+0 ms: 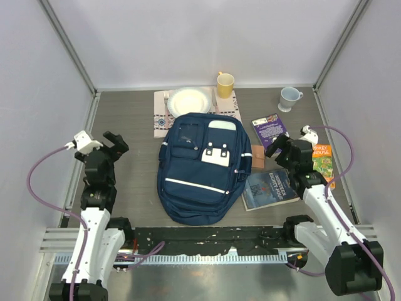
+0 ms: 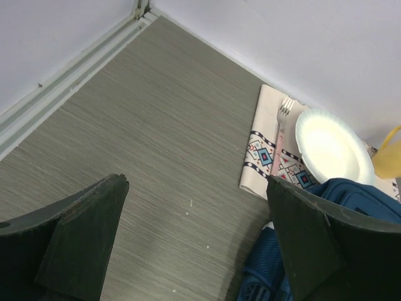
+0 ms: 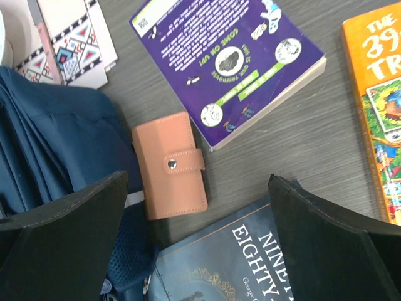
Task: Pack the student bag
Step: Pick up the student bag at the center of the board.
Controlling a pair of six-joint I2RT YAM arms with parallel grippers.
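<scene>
The navy blue student bag lies flat in the middle of the table, white stripe and buckle patch up; its edge shows in the left wrist view and the right wrist view. To its right lie a tan wallet, also in the right wrist view, a purple book, a dark blue book and an orange book. My left gripper is open and empty, left of the bag. My right gripper is open and empty, above the wallet and blue book.
Behind the bag a patterned placemat holds a white plate and a fork. A yellow mug and a pale blue mug stand at the back. Walls enclose the table on three sides.
</scene>
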